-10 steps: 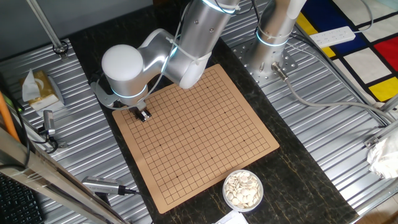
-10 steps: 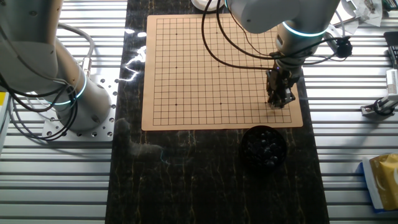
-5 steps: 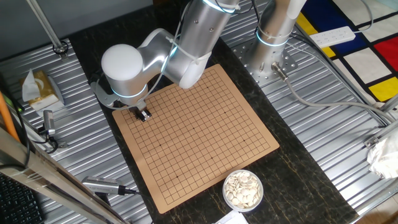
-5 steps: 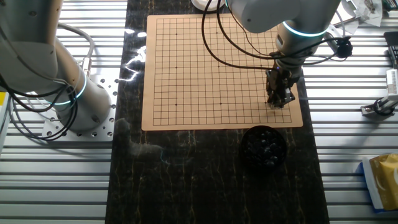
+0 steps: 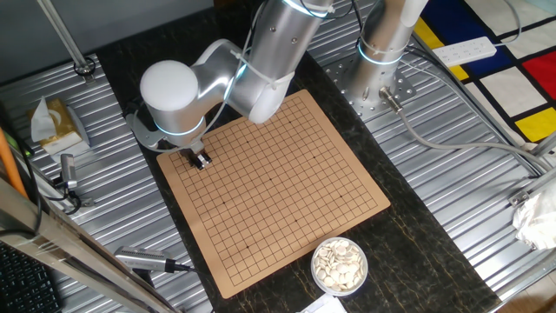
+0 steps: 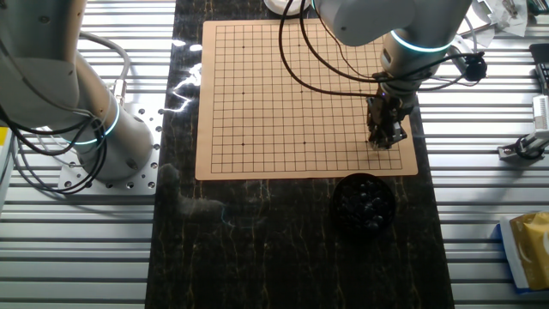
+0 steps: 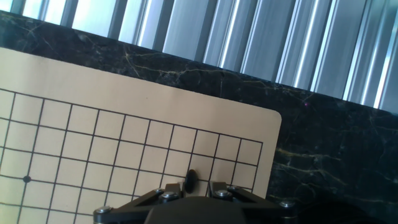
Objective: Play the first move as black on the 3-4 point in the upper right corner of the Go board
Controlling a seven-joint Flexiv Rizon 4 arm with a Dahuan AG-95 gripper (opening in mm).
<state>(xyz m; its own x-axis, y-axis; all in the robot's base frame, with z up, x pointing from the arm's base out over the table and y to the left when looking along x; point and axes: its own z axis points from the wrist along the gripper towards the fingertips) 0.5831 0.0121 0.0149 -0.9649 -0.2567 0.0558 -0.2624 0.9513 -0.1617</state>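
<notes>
The Go board [image 5: 287,187] lies flat on the dark table, and no stone rests on its grid in either fixed view [image 6: 292,94]. My gripper [image 5: 201,162] stands low over one corner of the board, close to the bowl of black stones [image 6: 364,202]. In the hand view the gripper [image 7: 191,186] is shut on the black stone [image 7: 191,180], which sits edge-on between the fingertips. The stone hangs over a crossing about three lines from the far edge and four from the right edge of the board [image 7: 124,118]. The crossing itself is covered by the stone.
A bowl of white stones [image 5: 340,265] stands off the board's opposite corner. A second arm's base [image 5: 379,83] is bolted beside the board [image 6: 107,146]. A tissue box [image 5: 54,122] and a hand tool [image 5: 143,259] lie on the ribbed metal around it.
</notes>
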